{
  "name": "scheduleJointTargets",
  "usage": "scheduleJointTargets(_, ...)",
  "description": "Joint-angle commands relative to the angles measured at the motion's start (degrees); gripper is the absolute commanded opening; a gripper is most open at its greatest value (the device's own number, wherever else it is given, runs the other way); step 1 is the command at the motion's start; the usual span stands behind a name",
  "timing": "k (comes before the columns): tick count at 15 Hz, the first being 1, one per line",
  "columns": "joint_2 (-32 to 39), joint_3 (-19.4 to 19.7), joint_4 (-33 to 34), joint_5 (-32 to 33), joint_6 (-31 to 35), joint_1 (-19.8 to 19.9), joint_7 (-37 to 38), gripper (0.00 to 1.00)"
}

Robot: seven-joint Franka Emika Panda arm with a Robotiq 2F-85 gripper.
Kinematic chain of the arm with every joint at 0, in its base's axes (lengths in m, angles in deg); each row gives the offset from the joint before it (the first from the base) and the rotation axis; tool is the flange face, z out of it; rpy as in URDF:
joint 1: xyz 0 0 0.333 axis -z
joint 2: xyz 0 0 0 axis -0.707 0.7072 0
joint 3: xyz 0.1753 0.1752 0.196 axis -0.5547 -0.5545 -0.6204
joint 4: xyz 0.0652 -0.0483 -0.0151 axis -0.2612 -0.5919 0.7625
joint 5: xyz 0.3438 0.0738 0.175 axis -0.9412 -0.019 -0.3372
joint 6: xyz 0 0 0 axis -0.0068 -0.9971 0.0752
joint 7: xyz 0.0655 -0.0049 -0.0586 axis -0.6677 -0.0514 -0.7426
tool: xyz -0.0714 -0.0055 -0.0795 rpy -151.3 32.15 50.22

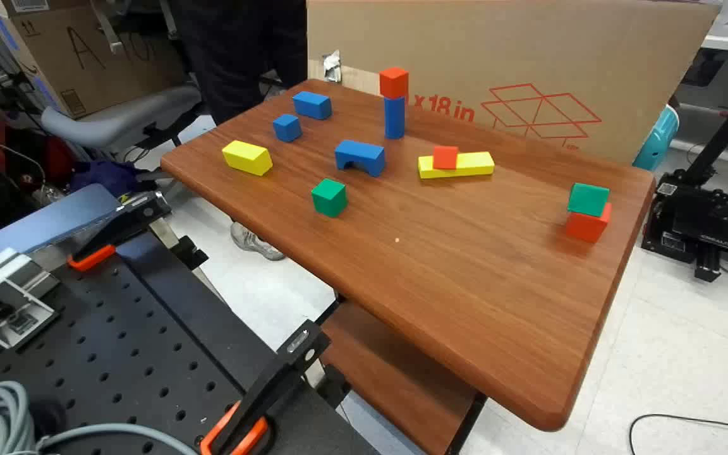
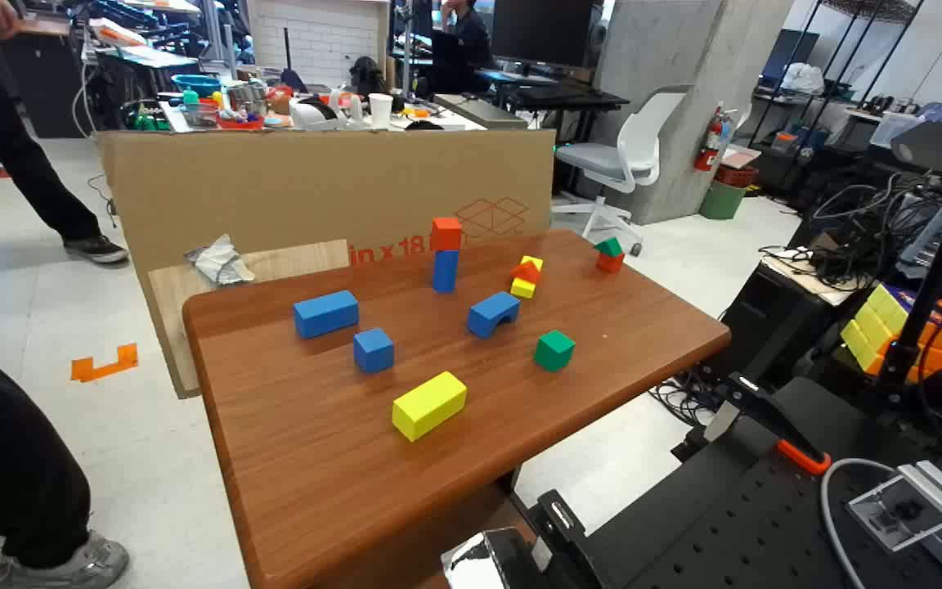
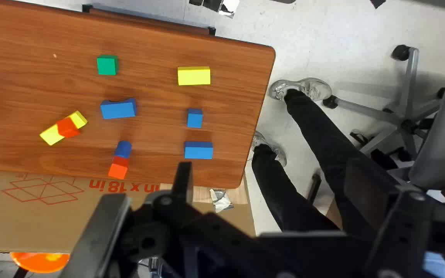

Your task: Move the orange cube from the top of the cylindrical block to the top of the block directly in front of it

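Observation:
The orange cube (image 1: 394,83) sits on top of the upright blue cylindrical block (image 1: 395,118) near the table's back edge. In an exterior view the cube (image 2: 446,234) and cylinder (image 2: 445,272) form the same stack. In the wrist view the cube (image 3: 118,168) and cylinder (image 3: 123,149) appear lower left. A blue arch block (image 1: 361,156) stands in front of the cylinder with a bare top; it also shows in an exterior view (image 2: 491,314) and the wrist view (image 3: 118,109). My gripper (image 3: 274,177) is open and empty, high above and away from the blocks. It is outside both exterior views.
On the wooden table (image 1: 465,272) are a green cube (image 1: 330,198), yellow block (image 1: 248,158), blue cube (image 1: 287,127) and blue block (image 1: 312,105). An orange piece (image 1: 445,158) lies on a yellow bar (image 1: 474,164). A green piece (image 1: 588,199) tops another orange block. Cardboard (image 1: 528,38) stands behind.

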Motion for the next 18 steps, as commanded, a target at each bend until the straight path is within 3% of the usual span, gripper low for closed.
scheduleJointTargets(1,0.0,-0.2,0.2,-0.1,-0.2,0.2,0.0,1.00)
scheduleJointTargets(18,1.2,-0.7,1.0,0.2,0.4,0.2,0.5,1.00)
